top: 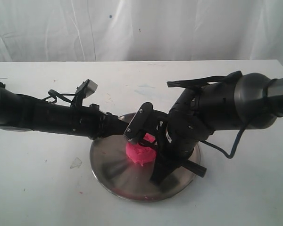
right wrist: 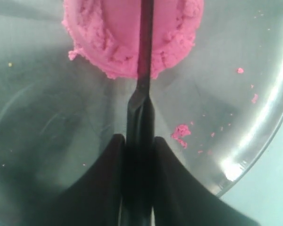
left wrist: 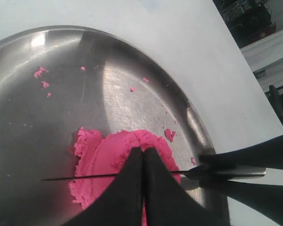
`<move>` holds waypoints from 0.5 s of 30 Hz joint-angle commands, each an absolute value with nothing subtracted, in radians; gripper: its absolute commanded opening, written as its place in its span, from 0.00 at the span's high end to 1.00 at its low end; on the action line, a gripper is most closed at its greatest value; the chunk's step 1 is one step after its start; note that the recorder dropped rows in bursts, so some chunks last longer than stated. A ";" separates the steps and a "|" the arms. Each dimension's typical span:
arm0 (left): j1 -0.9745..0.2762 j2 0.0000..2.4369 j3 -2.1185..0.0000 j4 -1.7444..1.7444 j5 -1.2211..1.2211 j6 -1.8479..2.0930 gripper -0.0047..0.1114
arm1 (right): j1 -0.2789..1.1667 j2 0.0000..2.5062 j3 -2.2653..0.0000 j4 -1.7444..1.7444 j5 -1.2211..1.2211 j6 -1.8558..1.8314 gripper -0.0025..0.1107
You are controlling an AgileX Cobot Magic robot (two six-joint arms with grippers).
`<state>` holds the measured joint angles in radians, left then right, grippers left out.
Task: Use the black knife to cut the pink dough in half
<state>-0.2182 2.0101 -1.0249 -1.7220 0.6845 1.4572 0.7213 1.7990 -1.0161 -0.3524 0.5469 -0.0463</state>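
Observation:
The pink dough [top: 140,154] is a low dome in the middle of the round steel plate [top: 111,175]. My right gripper [top: 166,157] is shut on the handle of the black knife [top: 196,168]. Its thin blade [left wrist: 85,177] lies edge-down across the top of the dough [left wrist: 108,155]. In the right wrist view the blade [right wrist: 145,47] runs from my right gripper [right wrist: 139,141] over the dough [right wrist: 113,33]. My left gripper [left wrist: 143,150] is shut, tips just above the dough. Whether they touch it or the blade cannot be told.
Pink crumbs [left wrist: 40,72] dot the plate [left wrist: 37,47], with more crumbs [right wrist: 180,132] near its rim. The plate stands on a white table [top: 37,193] before a white curtain. A small clear scrap [top: 75,163] lies left of the plate.

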 commanded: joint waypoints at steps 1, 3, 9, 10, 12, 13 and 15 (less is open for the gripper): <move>-0.231 2.036 -1.026 -1.744 0.624 1.481 0.96 | 0.726 1.796 -1.025 -0.356 0.554 -0.041 0.98; -0.231 2.065 -1.026 -1.744 0.615 1.488 0.96 | 0.726 1.796 -1.025 -0.356 0.554 -0.041 0.98; -0.231 2.126 -1.049 -1.744 0.603 1.503 0.96 | 0.726 1.796 -1.025 -0.348 0.540 -0.042 0.98; -0.231 2.134 -1.053 -1.744 0.605 1.503 0.96 | 0.726 1.796 -1.025 -0.348 0.540 -0.042 0.98; -0.231 2.148 -1.060 -1.744 0.603 1.506 0.96 | 0.726 1.808 -1.025 -0.331 0.551 -0.042 0.98; -0.231 2.150 -1.060 -1.744 0.598 1.512 0.96 | 0.726 1.815 -1.025 -0.329 0.551 -0.042 0.98; -0.231 2.152 -1.060 -1.744 0.596 1.525 0.96 | 0.726 1.828 -1.025 -0.317 0.551 -0.047 0.98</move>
